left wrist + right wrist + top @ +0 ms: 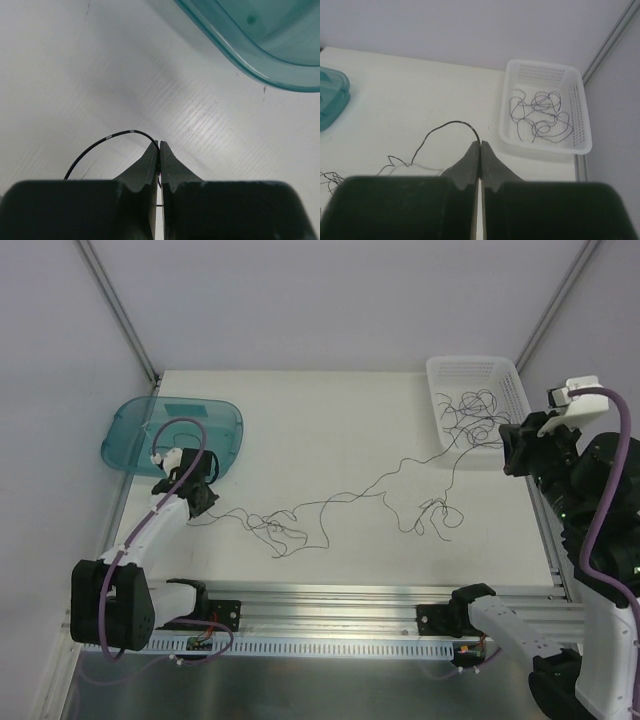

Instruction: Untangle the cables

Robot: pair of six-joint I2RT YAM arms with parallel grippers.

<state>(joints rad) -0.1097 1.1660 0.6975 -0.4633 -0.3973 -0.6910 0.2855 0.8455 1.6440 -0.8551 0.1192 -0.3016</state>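
One thin dark cable (340, 498) stretches across the white table from my left gripper (205, 505) toward my right gripper (512, 450). It carries tangled loops near the left (275, 528) and near the right (437, 512). In the left wrist view my left gripper (160, 146) is shut on a cable (107, 137) that arcs off to the left just above the table. In the right wrist view my right gripper (480, 144) is shut on a cable (447, 123) and held high above the table. More cables (475, 410) lie curled in the white basket (470, 362).
A teal tray (215, 415) sits at the back left, right beside my left gripper; its rim shows in the left wrist view (260, 55). The white basket (545, 145) stands at the back right corner. An aluminium rail (350, 595) runs along the near edge.
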